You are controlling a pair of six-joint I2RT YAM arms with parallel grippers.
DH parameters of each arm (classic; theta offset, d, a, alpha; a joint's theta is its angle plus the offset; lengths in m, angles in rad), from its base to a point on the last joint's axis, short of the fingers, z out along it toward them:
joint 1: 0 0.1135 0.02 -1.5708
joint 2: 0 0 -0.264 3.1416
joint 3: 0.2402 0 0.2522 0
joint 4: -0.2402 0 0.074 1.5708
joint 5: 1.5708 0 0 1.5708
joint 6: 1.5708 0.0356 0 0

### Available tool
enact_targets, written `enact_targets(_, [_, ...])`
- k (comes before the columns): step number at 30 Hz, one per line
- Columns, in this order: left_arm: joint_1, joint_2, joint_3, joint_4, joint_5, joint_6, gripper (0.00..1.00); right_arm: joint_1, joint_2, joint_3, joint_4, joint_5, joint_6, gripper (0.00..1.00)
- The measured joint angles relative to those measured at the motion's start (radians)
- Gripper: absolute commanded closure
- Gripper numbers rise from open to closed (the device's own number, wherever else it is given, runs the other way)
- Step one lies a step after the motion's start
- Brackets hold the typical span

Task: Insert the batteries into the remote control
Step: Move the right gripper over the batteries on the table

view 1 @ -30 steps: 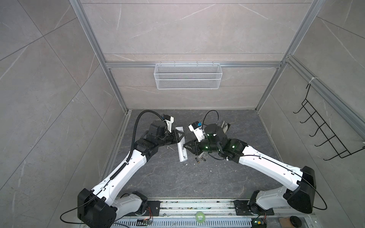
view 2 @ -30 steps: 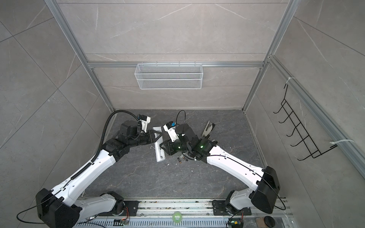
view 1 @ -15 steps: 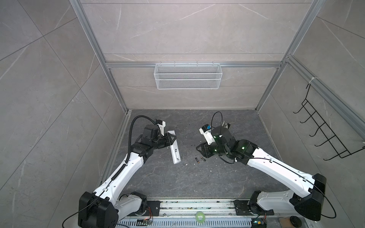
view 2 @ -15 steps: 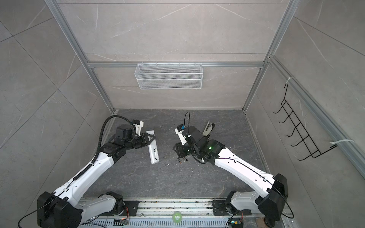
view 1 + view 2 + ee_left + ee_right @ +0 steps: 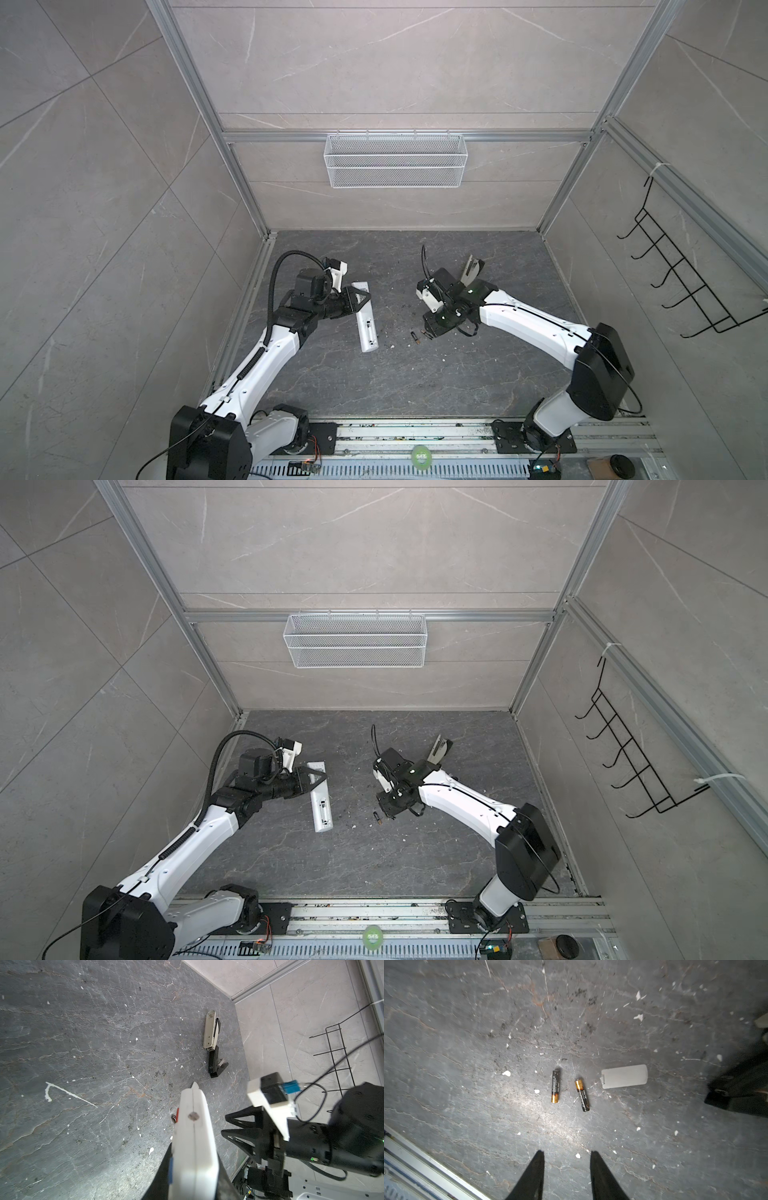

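Observation:
My left gripper is shut on the remote control, a slim white bar pointing toward the front of the floor. In the left wrist view the remote control fills the gap between the jaws of the left gripper. Two batteries, dark with gold ends, lie side by side on the grey floor. They show as small dark cylinders in both top views. My right gripper hangs open just above them, empty.
A small white battery cover lies next to the batteries. A grey-and-black stapler sits behind the right arm. White specks are scattered over the floor. A wire basket hangs on the back wall and a black hook rack on the right wall.
The two grippers, close together at the middle a second ago, have drawn apart. The left one carried the remote leftward. The right one swung right and now hovers over the batteries.

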Motion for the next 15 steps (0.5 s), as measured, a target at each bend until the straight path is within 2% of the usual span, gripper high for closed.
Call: enact_targets(15, [0.03,0.032,-0.1,0.151,0.055,-0.058,1.0,0.002,0.174,0.063,0.072,-0.124,-0.01,0.68])
